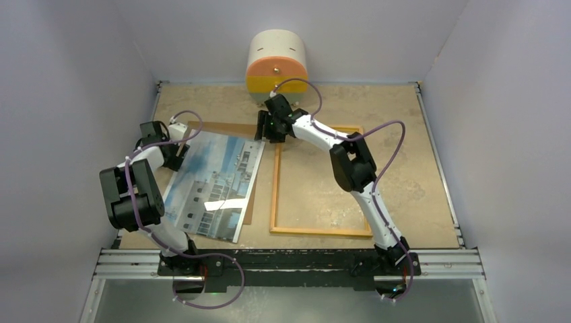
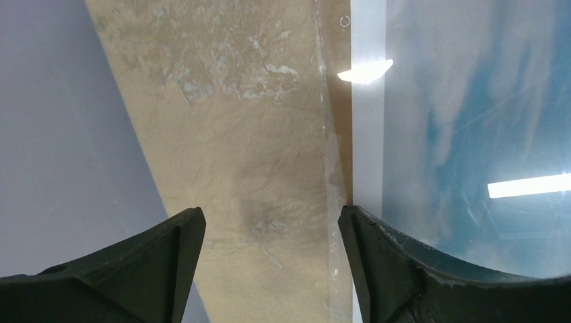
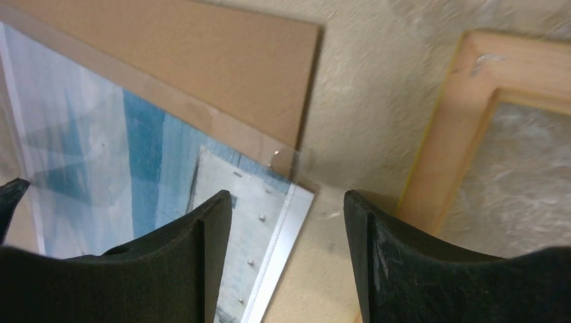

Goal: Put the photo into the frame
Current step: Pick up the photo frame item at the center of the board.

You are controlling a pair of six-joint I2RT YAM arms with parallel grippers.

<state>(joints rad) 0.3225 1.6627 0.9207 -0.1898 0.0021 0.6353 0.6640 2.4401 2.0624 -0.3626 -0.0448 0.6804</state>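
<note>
The photo (image 1: 212, 185), a glossy print of a white building under blue sky, lies face up and slightly askew at the left of the table. The frame (image 1: 275, 195) lies flat to its right, wood-coloured side up (image 3: 444, 155). My left gripper (image 1: 176, 153) stands open at the photo's far left edge. In its wrist view bare table lies between the fingers (image 2: 271, 222), and the right finger overlaps the photo's white border (image 2: 367, 134). My right gripper (image 1: 269, 129) stands open over the photo's far right corner (image 3: 269, 215), which sits between the jaws (image 3: 288, 208).
A brown board (image 1: 225, 128) lies under the photo, showing past its far and right edges (image 3: 202, 67). A white, orange and yellow cylinder (image 1: 276, 64) stands at the back wall. Walls close in on both sides, and a metal rail (image 1: 303, 262) runs along the near edge.
</note>
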